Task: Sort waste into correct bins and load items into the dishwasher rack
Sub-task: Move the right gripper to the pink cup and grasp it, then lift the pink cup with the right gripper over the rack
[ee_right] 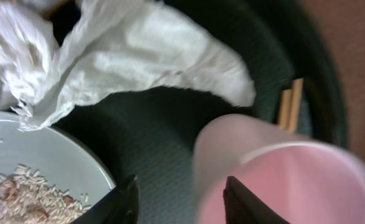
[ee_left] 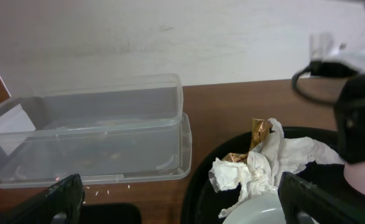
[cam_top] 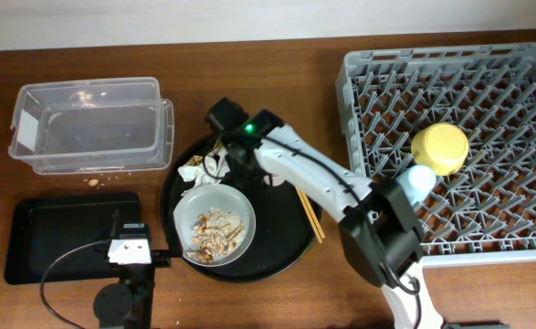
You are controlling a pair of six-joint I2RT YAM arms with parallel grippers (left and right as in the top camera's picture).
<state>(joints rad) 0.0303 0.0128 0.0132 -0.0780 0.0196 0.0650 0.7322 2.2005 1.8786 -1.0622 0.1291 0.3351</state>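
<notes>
Pickup of the pink cup (ee_right: 306,174) was judged in hand; the right end effector (ee_right: 181,194), partly open, was already closing on its rim.

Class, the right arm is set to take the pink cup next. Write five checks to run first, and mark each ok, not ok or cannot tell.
1. Right gripper open: not ok, it is already closing.
2. Pink cup centred in that gripper: not ok, it sits off toward one finger.
3. Cup upright: cannot tell, the view is too close.
4. Left gripper away from the cup: ok.
5. Rack has free pegs for the cup: ok.
</notes>
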